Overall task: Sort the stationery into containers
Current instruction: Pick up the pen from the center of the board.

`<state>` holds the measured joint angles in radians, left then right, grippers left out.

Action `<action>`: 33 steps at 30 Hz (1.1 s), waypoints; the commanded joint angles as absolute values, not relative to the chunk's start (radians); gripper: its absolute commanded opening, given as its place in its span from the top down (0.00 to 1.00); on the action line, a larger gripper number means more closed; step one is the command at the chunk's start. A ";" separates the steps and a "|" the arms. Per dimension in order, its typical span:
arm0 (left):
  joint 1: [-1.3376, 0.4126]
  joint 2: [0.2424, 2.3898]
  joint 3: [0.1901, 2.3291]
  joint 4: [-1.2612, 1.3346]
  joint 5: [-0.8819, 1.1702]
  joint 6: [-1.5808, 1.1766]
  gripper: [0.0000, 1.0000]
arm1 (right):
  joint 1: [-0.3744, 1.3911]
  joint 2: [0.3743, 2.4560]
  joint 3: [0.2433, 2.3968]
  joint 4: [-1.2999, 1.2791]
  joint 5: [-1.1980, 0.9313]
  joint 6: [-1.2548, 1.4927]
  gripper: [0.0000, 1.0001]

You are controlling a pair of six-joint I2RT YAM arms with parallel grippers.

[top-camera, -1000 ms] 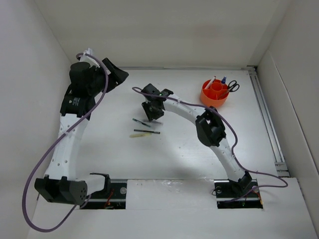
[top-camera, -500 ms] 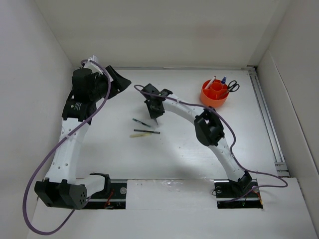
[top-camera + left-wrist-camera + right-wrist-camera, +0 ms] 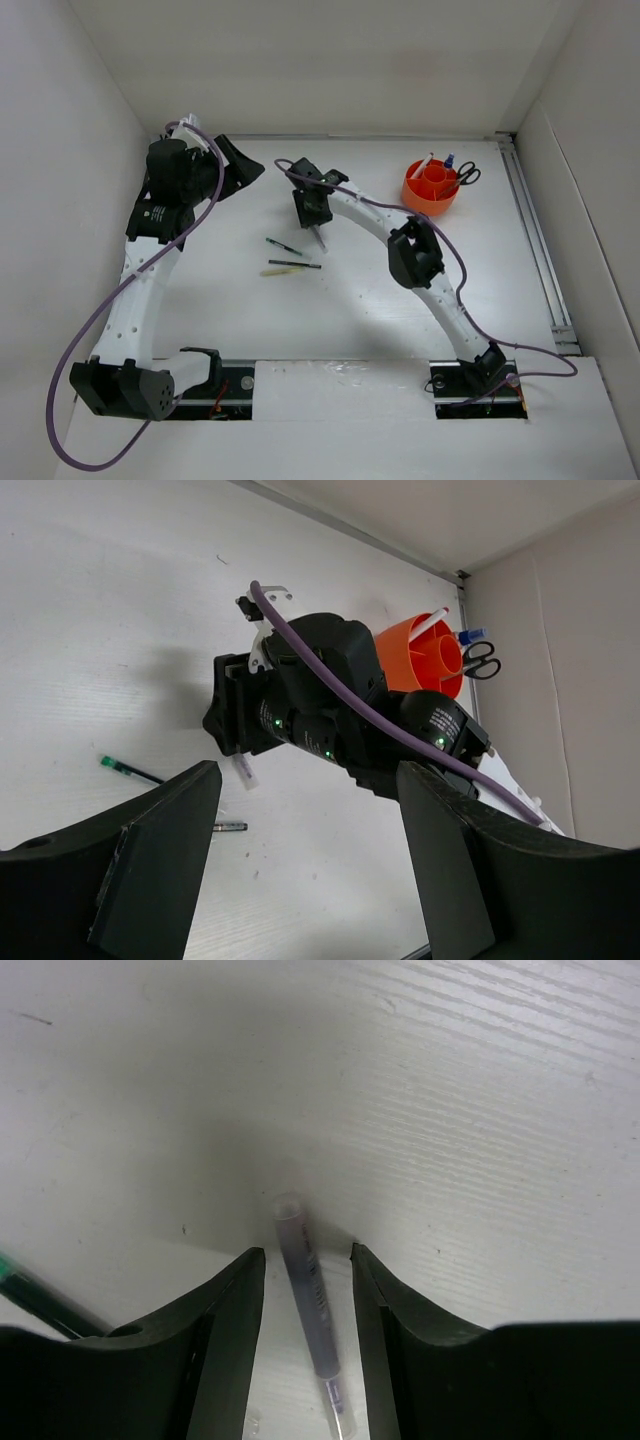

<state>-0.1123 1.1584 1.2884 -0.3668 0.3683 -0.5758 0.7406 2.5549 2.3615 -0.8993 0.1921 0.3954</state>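
Right gripper (image 3: 305,1253) stood part-open astride pen (image 3: 311,1312), seemingly ungripped; we judged: centre it, close squarely, then lift.

Scissors (image 3: 468,176) in cup (image 3: 424,206), pens (image 3: 295,264) left.

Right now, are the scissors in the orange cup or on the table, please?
In: scissors stand in the orange cup, handles above its rim.
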 commanded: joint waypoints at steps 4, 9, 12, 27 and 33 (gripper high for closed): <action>-0.114 1.147 1.276 -0.333 0.397 -0.558 0.32 | 0.724 2.620 2.417 -0.943 0.261 0.371 0.55; -0.114 1.147 1.267 -0.333 0.397 -0.558 0.32 | 0.724 2.654 2.477 -0.954 0.261 0.371 0.65; -0.114 1.147 1.258 -0.333 0.397 -0.558 0.32 | 0.724 2.675 2.499 -0.954 0.249 0.371 0.66; -0.114 1.129 1.220 -0.324 0.407 -0.558 0.32 | 0.675 2.611 2.537 -0.899 0.197 0.448 1.00; -0.156 1.118 1.166 -0.324 0.416 -0.558 0.32 | 0.464 2.190 2.273 -0.602 0.187 0.607 1.00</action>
<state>-0.1272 1.1526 1.2011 -0.3485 0.3931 -0.5735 0.6193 2.5069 2.3413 -0.8375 0.1463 0.5076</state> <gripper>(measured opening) 0.679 0.192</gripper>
